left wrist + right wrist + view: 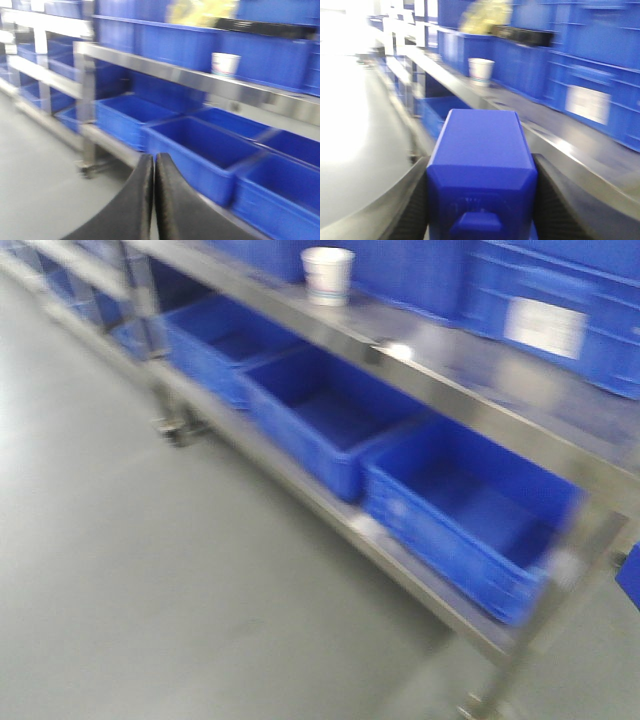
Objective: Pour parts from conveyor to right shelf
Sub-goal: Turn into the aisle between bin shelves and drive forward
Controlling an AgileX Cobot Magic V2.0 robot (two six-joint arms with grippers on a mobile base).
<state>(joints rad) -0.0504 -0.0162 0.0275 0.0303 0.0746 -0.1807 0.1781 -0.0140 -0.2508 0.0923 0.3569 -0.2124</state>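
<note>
My right gripper (481, 200) is shut on a small blue plastic box (481, 150), which fills the lower middle of the right wrist view; its contents are hidden. My left gripper (154, 162) is shut and empty, held in front of the lower shelf bins. A white paper cup (327, 275) stands on the steel shelf (470, 390); it also shows in the left wrist view (225, 65) and the right wrist view (481, 71). The frames are blurred. No conveyor is in view.
Open blue bins (340, 420) sit in a row on the lower shelf. Larger blue crates (560, 310) stand on the upper shelf behind the cup. The grey floor (120, 560) lies to the left. A shelf post with a caster (175, 430) stands at the floor.
</note>
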